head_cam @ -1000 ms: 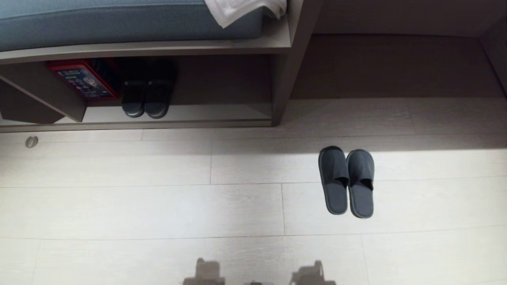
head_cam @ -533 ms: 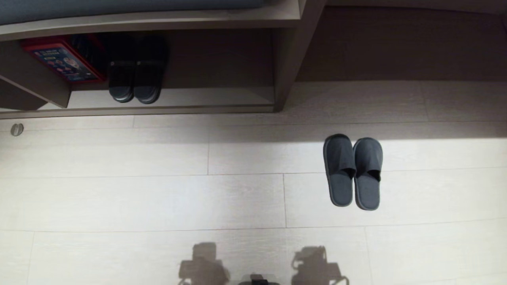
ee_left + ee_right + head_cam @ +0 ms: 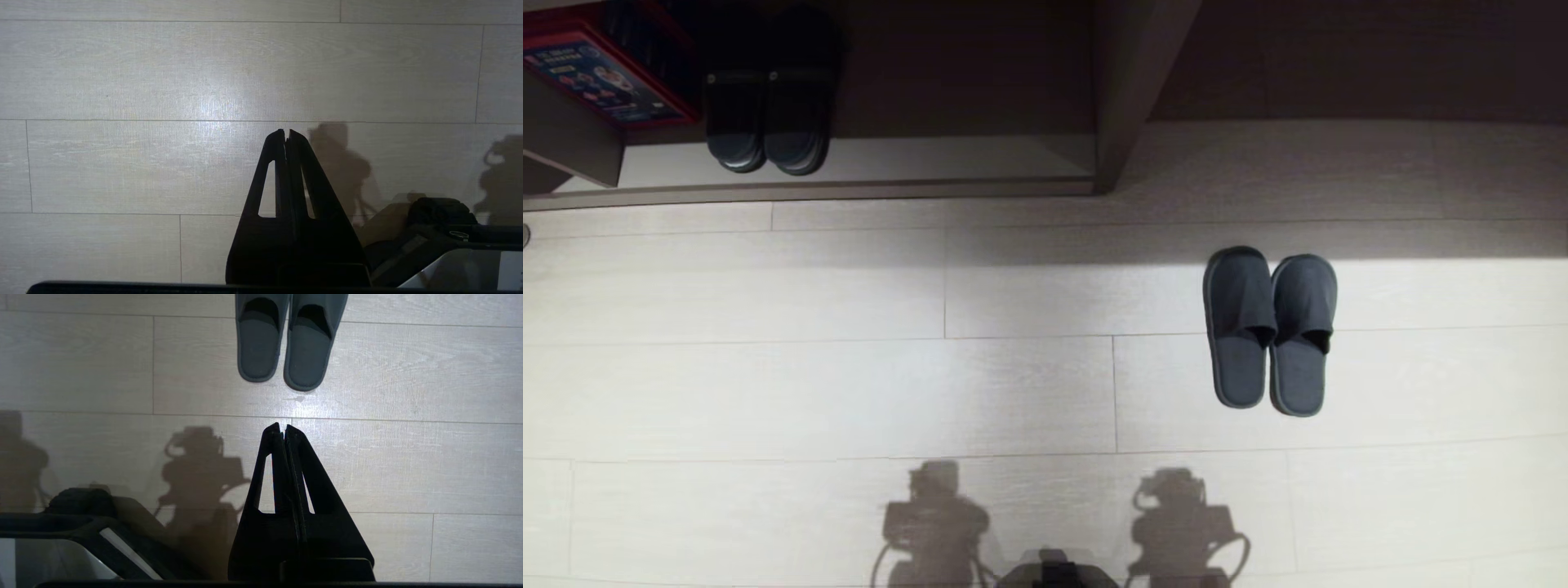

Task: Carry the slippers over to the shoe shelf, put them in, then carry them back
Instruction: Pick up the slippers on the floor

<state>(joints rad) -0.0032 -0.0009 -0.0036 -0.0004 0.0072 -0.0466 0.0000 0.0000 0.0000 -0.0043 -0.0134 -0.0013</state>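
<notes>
Slippers [image 3: 1270,331] are sitting on the pale plank floor [image 3: 849,367], well off to the right, side by side and touching, toes pointing toward the back wall, heels toward the robot. Going left to right across the head view: a red box [image 3: 596,77] is leaning in the far-left part of the shoe shelf [image 3: 890,167]; just right of it a black pair of sandals [image 3: 768,114] is standing on the shelf's floor board, toes outward; the rest of that compartment is showing bare board up to the upright divider [image 3: 1123,90]; past the divider the slippers are lying out on the floor, apart from the shelf, at the edge of a shadow band.

Left gripper [image 3: 287,132] is hanging over bare floor w/ its fingers pressed together, holding nothing. Right gripper [image 3: 282,426] is likewise clenched & empty, pointing at the floor near the slippers' heels but not touching them. Shadows of both arms are falling on the planks near the robot's base [image 3: 1054,572].
</notes>
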